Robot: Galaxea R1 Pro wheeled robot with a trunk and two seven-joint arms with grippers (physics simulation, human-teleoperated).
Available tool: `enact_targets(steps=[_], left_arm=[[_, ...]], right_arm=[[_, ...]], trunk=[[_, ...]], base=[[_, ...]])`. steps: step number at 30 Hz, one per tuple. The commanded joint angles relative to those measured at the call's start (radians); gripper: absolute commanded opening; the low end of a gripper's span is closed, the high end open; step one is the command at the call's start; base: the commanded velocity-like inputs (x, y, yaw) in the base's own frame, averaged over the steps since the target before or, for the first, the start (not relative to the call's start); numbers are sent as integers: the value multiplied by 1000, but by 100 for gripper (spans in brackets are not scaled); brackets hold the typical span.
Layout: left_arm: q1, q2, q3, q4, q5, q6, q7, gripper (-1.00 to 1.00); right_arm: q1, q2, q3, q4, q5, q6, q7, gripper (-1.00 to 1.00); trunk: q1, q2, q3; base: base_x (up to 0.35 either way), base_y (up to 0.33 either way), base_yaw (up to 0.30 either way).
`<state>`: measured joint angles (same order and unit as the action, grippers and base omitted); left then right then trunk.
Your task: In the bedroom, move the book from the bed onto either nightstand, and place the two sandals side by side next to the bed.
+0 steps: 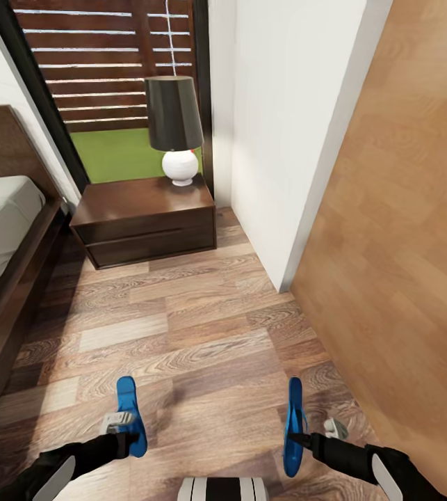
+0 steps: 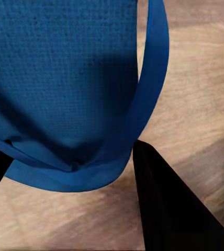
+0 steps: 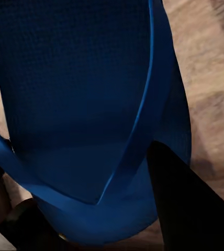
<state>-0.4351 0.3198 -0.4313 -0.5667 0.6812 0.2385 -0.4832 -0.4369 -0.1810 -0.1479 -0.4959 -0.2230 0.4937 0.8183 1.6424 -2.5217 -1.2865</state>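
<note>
My left gripper point(image 1: 133, 435) is shut on one bright blue sandal point(image 1: 128, 410), held roughly flat just above the plank floor. In the left wrist view the sandal's sole and thong strap point(image 2: 75, 94) sit between my black fingers point(image 2: 169, 209). My right gripper point(image 1: 297, 440) is shut on the other sandal point(image 1: 293, 417), which is turned on its edge. That sandal point(image 3: 86, 104) looms large in the right wrist view beside one dark finger point(image 3: 190, 209). The bed point(image 1: 1, 229) runs along the left. A nightstand point(image 1: 147, 212) stands at its head. The book is out of view.
A black-shaded lamp with a white base point(image 1: 176, 129) stands on the nightstand, in front of a dark-framed window point(image 1: 105, 76). A white wall corner point(image 1: 286, 174) and a tan wooden panel point(image 1: 404, 243) close in the right side. Wood plank floor point(image 1: 195, 334) stretches between bed and wall.
</note>
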Motion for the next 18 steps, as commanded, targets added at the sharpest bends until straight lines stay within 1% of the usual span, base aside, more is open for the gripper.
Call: enact_targets(steps=[1, 3, 6, 18], left_arm=[[-1, 4, -5, 5, 9, 5, -21, -100], [-1, 5, -6, 12, 8, 4, -44, -100], [-1, 4, -6, 15, 8, 4, -55, -100], [-1, 4, -6, 17, 9, 3, -59, -100]], right_arm=[[-1, -4, -2, 8, 0, -3, 15, -100], [0, -10, -2, 19, 6, -38, 27, -100], [0, -13, -2, 36, 9, -71, 34, -100], [0, -14, -2, 48, 10, -85, 36, -100]], trunk=[[-1, 0, 3], [-1, 0, 11], [-3, 1, 23], [-8, 4, 69]], base=[[0, 0, 0], [0, 0, 0], [0, 0, 0], [0, 0, 0]])
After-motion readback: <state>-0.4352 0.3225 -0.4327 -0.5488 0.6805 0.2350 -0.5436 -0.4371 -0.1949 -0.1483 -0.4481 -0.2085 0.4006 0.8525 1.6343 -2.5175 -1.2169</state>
